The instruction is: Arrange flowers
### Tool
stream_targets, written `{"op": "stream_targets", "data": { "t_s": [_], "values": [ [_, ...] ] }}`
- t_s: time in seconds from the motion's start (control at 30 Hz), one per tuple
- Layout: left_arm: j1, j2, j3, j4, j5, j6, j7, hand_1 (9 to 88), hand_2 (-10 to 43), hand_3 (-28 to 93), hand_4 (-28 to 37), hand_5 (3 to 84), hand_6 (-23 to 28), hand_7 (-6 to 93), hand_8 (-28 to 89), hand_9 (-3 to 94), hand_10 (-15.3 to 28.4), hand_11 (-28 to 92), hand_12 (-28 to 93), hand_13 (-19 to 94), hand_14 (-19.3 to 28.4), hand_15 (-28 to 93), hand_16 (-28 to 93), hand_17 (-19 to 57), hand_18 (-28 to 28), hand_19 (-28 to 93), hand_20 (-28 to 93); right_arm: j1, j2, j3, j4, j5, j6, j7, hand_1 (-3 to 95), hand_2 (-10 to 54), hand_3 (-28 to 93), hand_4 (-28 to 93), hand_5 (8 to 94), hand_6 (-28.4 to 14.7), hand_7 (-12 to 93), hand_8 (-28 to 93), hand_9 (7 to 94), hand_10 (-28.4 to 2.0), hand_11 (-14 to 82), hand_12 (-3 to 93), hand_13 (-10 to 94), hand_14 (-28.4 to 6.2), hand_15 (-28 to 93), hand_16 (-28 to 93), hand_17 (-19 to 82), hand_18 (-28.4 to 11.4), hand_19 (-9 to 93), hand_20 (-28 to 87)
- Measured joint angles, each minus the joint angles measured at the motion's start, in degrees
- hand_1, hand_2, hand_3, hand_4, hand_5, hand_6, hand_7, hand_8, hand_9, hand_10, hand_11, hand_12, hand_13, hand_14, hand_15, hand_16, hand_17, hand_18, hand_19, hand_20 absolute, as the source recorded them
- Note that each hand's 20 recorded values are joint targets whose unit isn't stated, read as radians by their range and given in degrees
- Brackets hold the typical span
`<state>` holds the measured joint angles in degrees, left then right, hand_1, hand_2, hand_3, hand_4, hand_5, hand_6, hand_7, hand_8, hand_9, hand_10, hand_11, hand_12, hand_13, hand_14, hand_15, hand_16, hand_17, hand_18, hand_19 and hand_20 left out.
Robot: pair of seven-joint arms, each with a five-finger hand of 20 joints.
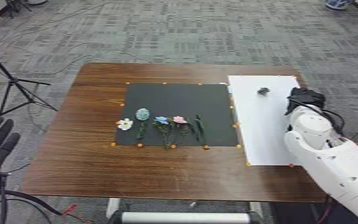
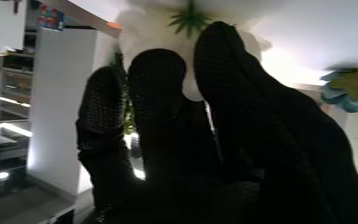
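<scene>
Flowers (image 1: pixel 161 120) on black mat (image 1: pixel 177 100) look left to do, finished share unclear; right hand (image 1: pixel 306 96) well right of mat, can't tell if holding.

Cut flowers lie in a loose row

Left of the head view's centre, lying flat, are a white flower (image 1: pixel 125 125), a pale blue-green flower (image 1: pixel 143 114) on a leafy stem, a blue flower (image 1: pixel 161 120), a pink flower (image 1: pixel 180 119) and slim green stems (image 1: pixel 200 130). The right wrist view shows a white bloom (image 2: pixel 151 32) with spiky green and a blue bloom (image 2: pixel 342 95).
</scene>
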<state>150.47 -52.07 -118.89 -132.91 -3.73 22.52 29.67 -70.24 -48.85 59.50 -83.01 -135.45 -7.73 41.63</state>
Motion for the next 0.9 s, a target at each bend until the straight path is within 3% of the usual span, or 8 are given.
{"op": "stream_targets", "data": {
  "t_s": [0.07,0.2,0.57,0.77,0.9],
  "values": [
    [0.00,-0.02,0.10,0.00,0.00,0.00,0.00,22.9,20.7,67,-28.3,39.0,8.6,13.3,-8,34.5,14.3,20,13,25,13.4,30,-3,-3.1,10.5,19,13,-0.25,0.09,-0.43,0.25,-0.37,3.32,-0.03,63.6,-9.5,67,-28,74.4,0.0,20,0,82.0,-7.8,7.3,32.6,72,-7.6,64,39,32,-23.9,79,38],
    [-0.02,-0.02,0.41,-0.01,-0.01,0.00,0.00,22.9,20.7,67,-28.3,39.1,8.6,13.2,-8,34.5,14.3,20,13,25,13.4,29,-3,-3.1,10.5,19,13,-1.25,0.37,-0.91,-0.07,-1.52,9.03,-0.18,62.6,-9.5,67,-28,77.7,0.3,23,2,86.0,-7.9,8.4,37.4,73,-8.1,67,35,33,-24.0,80,39],
    [-0.12,-0.05,0.29,-0.08,-0.13,0.10,-0.04,23.0,20.9,67,-28.3,39.2,8.6,13.4,-8,34.6,14.3,20,13,25,13.5,30,-3,-3.2,10.5,19,13,-7.20,1.80,2.52,-11.37,-2.84,16.89,-0.92,62.6,-9.5,67,-28,79.2,-0.2,26,4,87.0,-7.5,11.8,43.2,73,-7.9,69,34,33,-23.6,80,39],
    [-0.13,-0.10,0.08,-0.10,-0.14,0.15,-0.09,23.0,20.9,67,-28.3,39.2,8.6,13.5,-8,34.6,14.3,20,13,25,13.4,30,-3,-3.2,10.5,19,13,-8.76,1.89,4.83,-16.69,3.36,20.91,-13.97,62.0,-9.5,67,-28,78.7,0.4,27,3,87.2,-7.1,11.7,43.2,73,-7.7,69,34,32,-23.2,79,39],
    [-0.26,-0.06,0.14,-0.10,-0.22,0.18,-0.09,23.0,20.9,67,-28.3,39.2,8.6,13.5,-8,34.6,14.3,20,13,25,13.4,30,-3,-3.2,10.5,19,13,-5.48,1.70,-1.15,-16.53,6.54,23.43,-19.94,61.8,-9.5,67,-28,78.5,0.5,28,3,87.2,-7.1,11.6,43.3,72,-7.6,69,35,32,-22.9,78,39]
  ]
}}
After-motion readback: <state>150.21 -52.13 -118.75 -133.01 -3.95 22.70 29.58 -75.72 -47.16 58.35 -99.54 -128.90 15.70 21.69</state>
